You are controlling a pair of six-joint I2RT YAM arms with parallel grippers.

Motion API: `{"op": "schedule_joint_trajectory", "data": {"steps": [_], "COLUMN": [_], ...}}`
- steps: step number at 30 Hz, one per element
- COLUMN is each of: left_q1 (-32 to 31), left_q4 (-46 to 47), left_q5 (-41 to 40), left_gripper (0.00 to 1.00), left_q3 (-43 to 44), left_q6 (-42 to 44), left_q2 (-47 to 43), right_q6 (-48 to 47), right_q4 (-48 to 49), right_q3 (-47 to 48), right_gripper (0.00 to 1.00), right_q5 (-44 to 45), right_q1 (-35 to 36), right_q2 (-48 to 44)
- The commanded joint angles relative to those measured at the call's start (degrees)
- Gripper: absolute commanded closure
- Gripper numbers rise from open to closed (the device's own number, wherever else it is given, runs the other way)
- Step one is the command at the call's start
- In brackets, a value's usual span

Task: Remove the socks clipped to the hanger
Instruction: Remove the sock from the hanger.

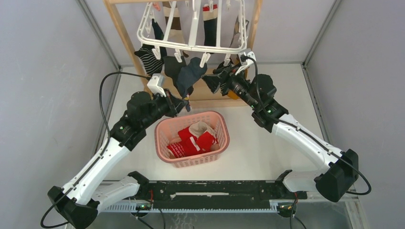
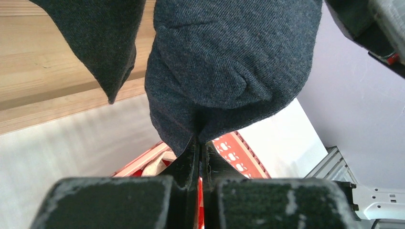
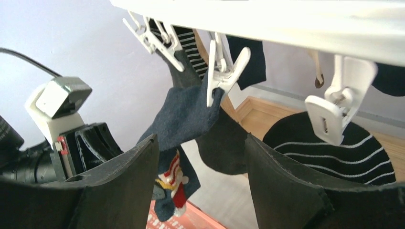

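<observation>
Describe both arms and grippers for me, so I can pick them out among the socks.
Both match: the left arm and right arm have white links, bulky black joints with small green lights, and a black cable looping along each. The left gripper and right gripper each have two thick matte black fingers; a white camera block sits on each wrist.

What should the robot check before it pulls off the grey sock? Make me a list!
1. Left gripper shut on the grey sock: ok.
2. Right gripper open: ok.
3. Right gripper touching the clip: not ok, the clip is beyond its fingers.
4. Grey sock free from the clip: not ok, it's clipped to the hanger.
5. Basket below to catch it: ok.
</observation>
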Motion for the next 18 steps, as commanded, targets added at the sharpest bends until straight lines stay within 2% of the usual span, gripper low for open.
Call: {"op": "schedule_joint_trajectory", "data": {"steps": [1, 6, 10, 18], "left_q1": [0.95, 1.27, 1.49, 1.59], "left_q4": [0.74, 0.68, 0.67, 0.66], "left_q5": [2.7, 3.6, 4.13, 5.17], "left_gripper": [1.0, 1.0, 1.0, 1.0], "left_q3": [4.37, 4.41, 4.44, 4.54], "left_q6": [-0.41, -0.42, -0.47, -0.69], "left_q2": [-1.07, -1.03, -1.22, -1.04], "right_q6": [5.15, 9.88, 12.65, 17.1], "right_q4": [5.94, 9.18, 9.69, 11.02], "right_q3": [2.0, 2.05, 2.04, 2.99], "right_gripper": [0.28, 0.28, 0.33, 0.43], "right_q5": [3.9, 6.15, 10.07, 9.63], "right_q1": [-0.6, -1.21, -1.34, -2.06], "right_q2": [-1.11, -0.75, -0.83, 0.52]}}
